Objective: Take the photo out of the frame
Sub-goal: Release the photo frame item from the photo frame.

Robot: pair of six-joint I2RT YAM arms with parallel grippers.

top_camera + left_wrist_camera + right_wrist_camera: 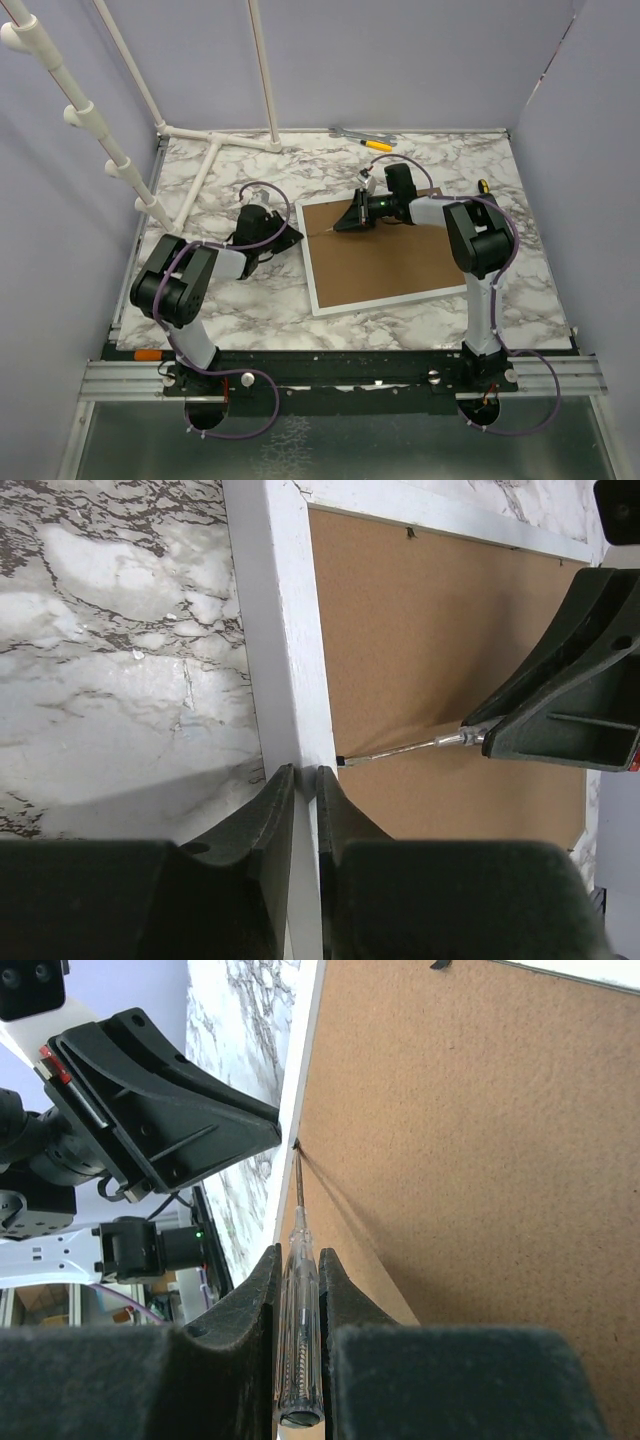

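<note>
Lab test cell: plain lavender walls [420, 60] enclosing marble-patterned surface [240, 300], white pipe rack [215, 150] at its far-left corner.

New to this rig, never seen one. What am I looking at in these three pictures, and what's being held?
Two robot arms are bolted at the near edge of a marble-patterned table. One picture is from a camera overhead; the other two are from cameras on each wrist. The frame lies face down, brown backing board up; no photo shows. The right gripper is shut on a clear-handled screwdriver, its tip at the frame's inner edge. The left gripper has its jaws nearly shut at the frame's white edge; I can't tell whether they pinch it. More tools lie at the far edge.
</note>
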